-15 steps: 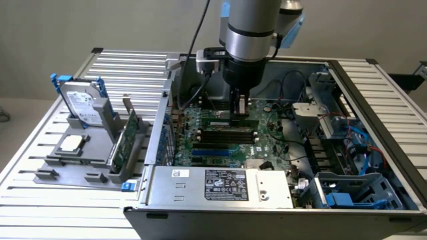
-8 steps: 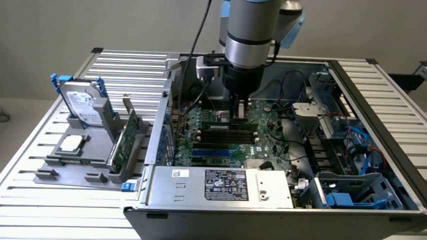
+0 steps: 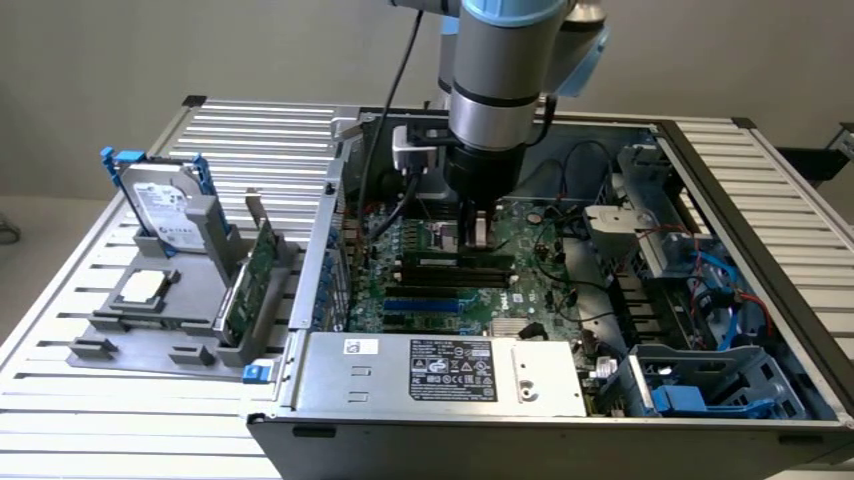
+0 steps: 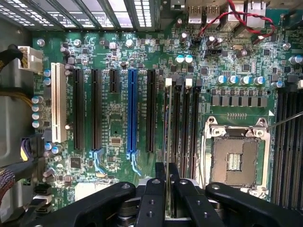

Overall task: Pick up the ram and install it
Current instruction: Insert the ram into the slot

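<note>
Holding the ram (image 4: 166,132) tight between my two black fingers (image 4: 154,194), I hang inside the open computer case (image 3: 747,180). My gripper (image 4: 167,170) is clenched on the thin green stick. I see it from its edge, so it looks like a thin line. It is lined up with the long black memory slots (image 4: 182,127) on the green motherboard (image 4: 113,123), beside the square chip socket (image 4: 234,161). I cannot tell if it touches a slot.
</note>
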You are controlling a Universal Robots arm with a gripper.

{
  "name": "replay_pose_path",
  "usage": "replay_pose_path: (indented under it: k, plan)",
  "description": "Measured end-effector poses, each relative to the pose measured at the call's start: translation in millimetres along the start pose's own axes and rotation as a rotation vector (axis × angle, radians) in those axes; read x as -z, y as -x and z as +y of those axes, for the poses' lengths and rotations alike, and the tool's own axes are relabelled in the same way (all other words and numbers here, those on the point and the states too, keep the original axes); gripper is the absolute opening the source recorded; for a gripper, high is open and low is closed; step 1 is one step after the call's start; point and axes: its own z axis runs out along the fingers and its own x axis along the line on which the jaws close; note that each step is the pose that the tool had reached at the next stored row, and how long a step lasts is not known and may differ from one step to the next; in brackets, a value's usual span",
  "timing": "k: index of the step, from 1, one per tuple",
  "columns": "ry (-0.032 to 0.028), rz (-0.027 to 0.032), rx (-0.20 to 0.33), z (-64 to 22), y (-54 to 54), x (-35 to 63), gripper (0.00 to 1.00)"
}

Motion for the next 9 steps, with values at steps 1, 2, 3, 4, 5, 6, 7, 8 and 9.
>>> replay_pose_path:
  k: [1, 2, 3, 4, 5, 6, 7, 8, 9]
  plan:
    - [-0.0002, -0.0007, 0.000, 0.0, 0.1, -2.0, 0.14]
    - [-0.0004, -0.0016, 0.001, 0.0, 0.2, -3.8, 0.14]
    - [-0.0007, -0.0024, 0.001, -0.1, 0.3, -5.6, 0.14]
    - [-0.0009, -0.0029, 0.002, -0.1, 0.4, -7.4, 0.14]
    - [-0.0009, -0.0029, 0.003, -0.1, 0.4, -8.0, 0.14]
    - [-0.0008, -0.0028, 0.003, -0.1, 0.4, -8.0, 0.14]
    - [-0.0008, -0.0028, 0.003, -0.1, 0.4, -8.0, 0.14]
    - [-0.0007, -0.0027, 0.003, -0.1, 0.4, -8.2, 0.14]
    - [-0.0008, -0.0030, 0.003, -0.1, 0.4, -8.7, 0.14]
